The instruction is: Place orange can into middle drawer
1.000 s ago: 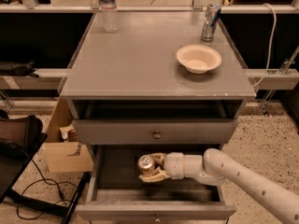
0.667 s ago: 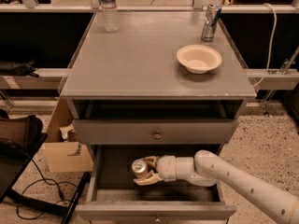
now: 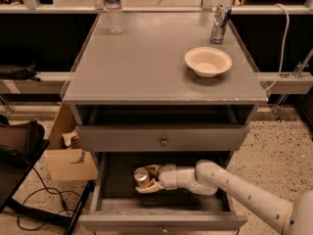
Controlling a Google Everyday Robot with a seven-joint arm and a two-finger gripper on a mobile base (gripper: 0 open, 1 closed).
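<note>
The orange can [image 3: 142, 176] stands upright inside the open middle drawer [image 3: 161, 221], left of centre on its dark floor. My gripper [image 3: 146, 178] reaches in from the right on a white arm and is shut on the orange can, its pale fingers [image 3: 152, 185] on either side of the can. The can's silver top faces up; its lower body is partly hidden by the fingers.
The top drawer with a brass knob [image 3: 164, 141] is partly open above. On the cabinet top stand a water bottle [image 3: 114, 10], a slim silver-and-blue can [image 3: 220, 23] and a pale bowl [image 3: 208, 61]. A cardboard box [image 3: 68, 153] and a black chair [image 3: 19, 155] stand to the left.
My gripper has moved the orange can leftward inside the middle drawer. The can stays in the grip.
</note>
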